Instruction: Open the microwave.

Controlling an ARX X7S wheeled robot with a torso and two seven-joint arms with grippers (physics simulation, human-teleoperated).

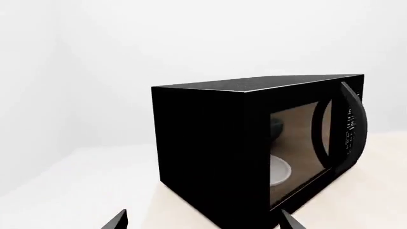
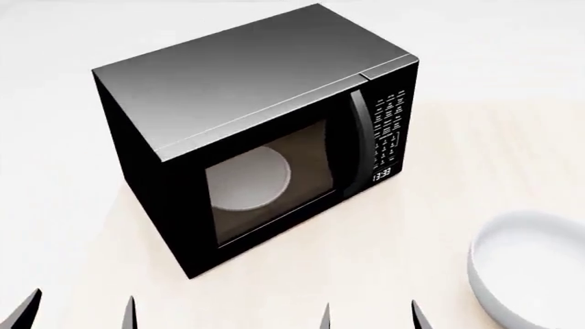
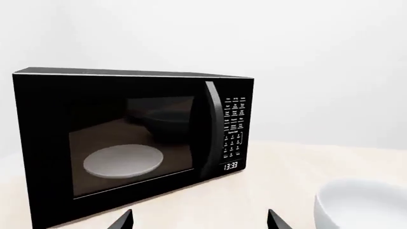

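Both claws stand open and empty. By the left wrist view, our left gripper (image 1: 200,222) faces the microwave (image 1: 254,143) at its left corner. From the head view, the door is shut and the vertical handle (image 2: 359,140) is untouched; approach is the step, we judge. Right wrist view: our right gripper (image 3: 200,220) must reach that handle; the clock (image 3: 230,165) reads 13:33, beside a white bowl (image 3: 362,205).

Bare desk (image 2: 384,260) between both claws and microwave (image 2: 246,82) front, handle (image 2: 358,140) unblocked. White bowl (image 2: 530,274) sits near right, well apart from handle.
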